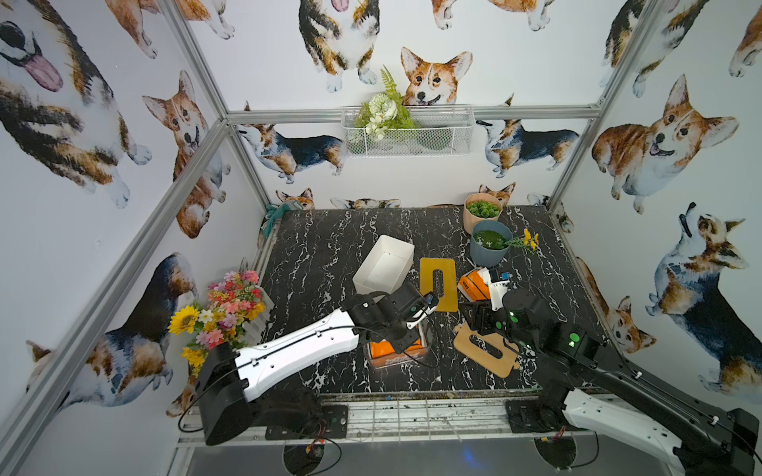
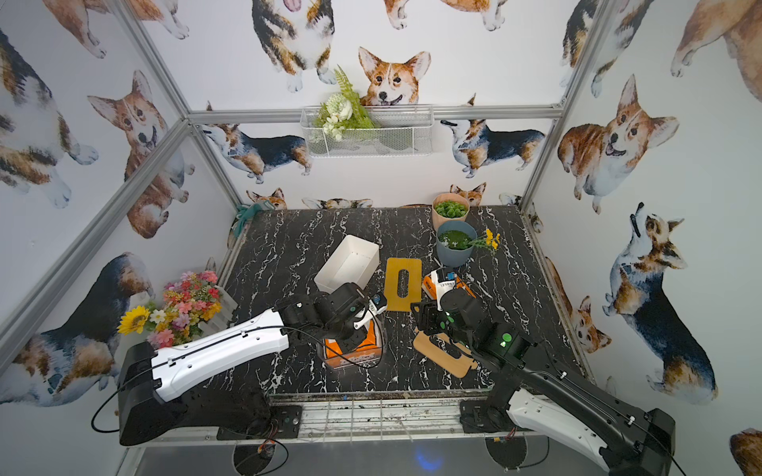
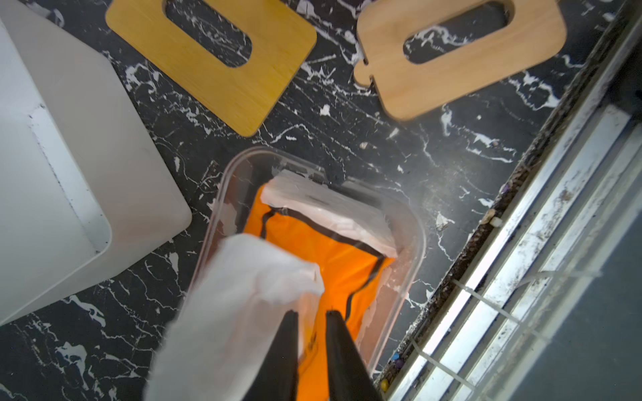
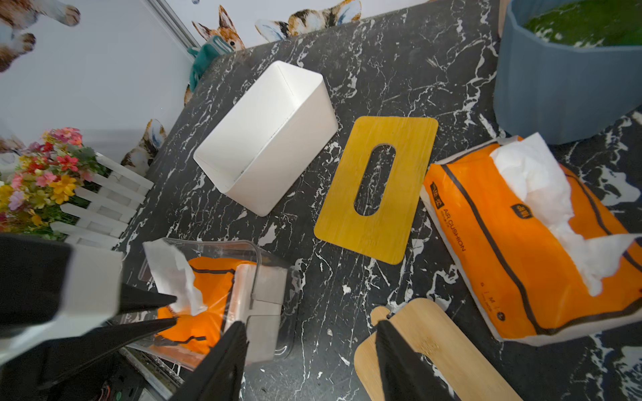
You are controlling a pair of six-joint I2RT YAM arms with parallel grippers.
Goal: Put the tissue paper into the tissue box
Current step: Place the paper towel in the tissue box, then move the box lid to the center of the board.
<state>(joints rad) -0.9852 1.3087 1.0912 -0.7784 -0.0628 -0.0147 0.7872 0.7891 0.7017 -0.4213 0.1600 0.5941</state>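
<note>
An orange pack of tissue paper (image 3: 330, 250) lies inside a clear plastic tissue box (image 3: 417, 225) near the table's front, seen also in the right wrist view (image 4: 205, 281). A white tissue sheet (image 3: 250, 284) sticks up from it. My left gripper (image 3: 311, 312) hangs over this pack, its jaws a little apart with nothing between them and the sheet beside one finger. A second orange pack (image 4: 514, 250) lies on the table to the right. My right gripper (image 4: 310, 323) is open over bare table, between the clear box and a light wooden lid (image 4: 444, 347).
An open white box (image 1: 383, 263) lies tilted behind the clear one, with a yellow slotted lid (image 1: 426, 288) flat beside it. A blue pot (image 1: 488, 251) and a pink pot (image 1: 482, 212) stand at the back right. Flowers in a white fence (image 1: 231, 313) are at the left edge.
</note>
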